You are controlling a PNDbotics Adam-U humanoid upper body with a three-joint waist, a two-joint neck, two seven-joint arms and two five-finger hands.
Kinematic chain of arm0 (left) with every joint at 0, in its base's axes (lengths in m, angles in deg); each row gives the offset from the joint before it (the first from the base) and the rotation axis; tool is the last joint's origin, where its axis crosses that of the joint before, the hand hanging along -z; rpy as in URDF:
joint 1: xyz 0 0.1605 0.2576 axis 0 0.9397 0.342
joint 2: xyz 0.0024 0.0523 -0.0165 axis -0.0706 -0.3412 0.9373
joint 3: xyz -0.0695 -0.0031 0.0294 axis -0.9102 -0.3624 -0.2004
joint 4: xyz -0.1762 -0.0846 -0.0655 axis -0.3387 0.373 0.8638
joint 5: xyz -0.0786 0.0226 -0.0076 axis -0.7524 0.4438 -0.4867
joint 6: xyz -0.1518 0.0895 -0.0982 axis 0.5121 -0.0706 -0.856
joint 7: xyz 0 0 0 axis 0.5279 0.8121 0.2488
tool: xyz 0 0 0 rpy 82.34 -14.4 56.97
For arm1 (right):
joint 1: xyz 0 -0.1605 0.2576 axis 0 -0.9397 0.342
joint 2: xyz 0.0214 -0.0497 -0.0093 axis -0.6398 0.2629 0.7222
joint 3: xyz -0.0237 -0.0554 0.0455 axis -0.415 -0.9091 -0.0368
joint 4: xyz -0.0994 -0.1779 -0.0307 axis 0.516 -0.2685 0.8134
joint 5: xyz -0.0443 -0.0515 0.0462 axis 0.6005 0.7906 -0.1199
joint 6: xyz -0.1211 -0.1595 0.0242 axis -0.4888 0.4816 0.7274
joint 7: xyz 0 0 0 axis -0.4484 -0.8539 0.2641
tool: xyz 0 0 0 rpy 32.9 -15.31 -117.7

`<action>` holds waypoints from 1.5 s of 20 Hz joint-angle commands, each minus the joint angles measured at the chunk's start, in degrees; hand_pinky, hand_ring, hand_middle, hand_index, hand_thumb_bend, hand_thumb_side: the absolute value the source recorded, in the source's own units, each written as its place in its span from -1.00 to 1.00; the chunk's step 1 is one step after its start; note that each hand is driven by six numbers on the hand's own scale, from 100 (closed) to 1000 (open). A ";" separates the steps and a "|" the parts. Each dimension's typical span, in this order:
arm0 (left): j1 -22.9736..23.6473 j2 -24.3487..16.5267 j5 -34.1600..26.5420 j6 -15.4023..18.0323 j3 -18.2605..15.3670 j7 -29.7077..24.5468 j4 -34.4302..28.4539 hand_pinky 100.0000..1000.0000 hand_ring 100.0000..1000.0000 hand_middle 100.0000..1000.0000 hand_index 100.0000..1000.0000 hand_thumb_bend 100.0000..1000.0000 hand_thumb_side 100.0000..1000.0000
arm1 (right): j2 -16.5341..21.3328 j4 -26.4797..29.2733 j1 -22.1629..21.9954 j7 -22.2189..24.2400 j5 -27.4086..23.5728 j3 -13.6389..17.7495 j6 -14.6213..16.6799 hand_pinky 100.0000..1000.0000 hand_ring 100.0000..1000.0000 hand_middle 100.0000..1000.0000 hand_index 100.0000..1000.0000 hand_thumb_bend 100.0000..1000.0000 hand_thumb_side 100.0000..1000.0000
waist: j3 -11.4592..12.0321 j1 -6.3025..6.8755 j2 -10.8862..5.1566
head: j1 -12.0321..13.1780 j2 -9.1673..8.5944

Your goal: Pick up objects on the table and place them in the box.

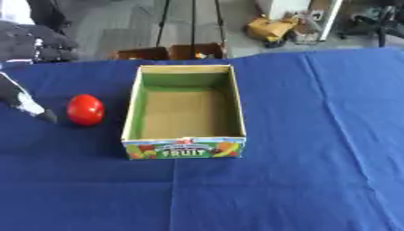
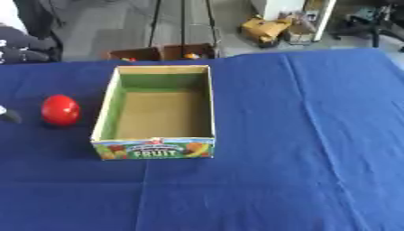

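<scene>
We see a red egg-shaped object [image 1: 85, 109] lying on the blue tablecloth [image 1: 300, 135], just left of the open cardboard box [image 1: 186, 149] marked FRUIT. Our left hand [image 1: 24, 101] reaches in from the left edge, its tip near the red object but apart; its fingers are open. The right hand shows nowhere.

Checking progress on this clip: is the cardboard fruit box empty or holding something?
Empty: the open cardboard fruit box shows only bare brown floor, and the red round object lies outside, left.
</scene>
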 commanded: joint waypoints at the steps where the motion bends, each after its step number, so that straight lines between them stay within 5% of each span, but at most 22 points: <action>1: -2.51 0.97 3.04 6.60 -0.26 -6.42 3.63 1.00 1.00 1.00 1.00 0.61 1.00 | 0.78 0.86 0.28 0.02 -0.48 -0.11 0.51 0.32 0.52 0.09 0.55 -1.00 0.67 | -0.32 0.00 -0.72 | 0.53 -0.57; 14: -6.51 6.09 17.29 5.22 -2.94 -5.42 18.18 1.00 1.00 1.00 1.00 0.49 0.80 | 0.31 0.86 0.63 0.52 -0.71 -0.14 0.94 0.32 0.52 0.08 0.55 -1.00 0.67 | -2.00 -0.03 0.76 | 2.22 -1.64; 21: -7.22 6.80 23.09 3.90 -3.79 -2.21 19.84 1.00 1.00 1.00 1.00 0.48 0.77 | 0.06 0.86 0.62 0.80 -0.73 -0.19 0.98 0.33 0.53 0.08 0.55 -1.00 0.66 | -2.17 -0.05 1.18 | 2.56 -1.79; 30: -7.96 7.30 26.63 1.36 -5.22 0.17 21.56 1.00 1.00 0.99 1.00 0.22 0.77 | -0.11 0.86 0.68 1.18 -0.83 -0.29 0.98 0.33 0.53 0.07 0.56 -1.00 0.67 | -2.64 0.12 1.54 | 3.05 -2.09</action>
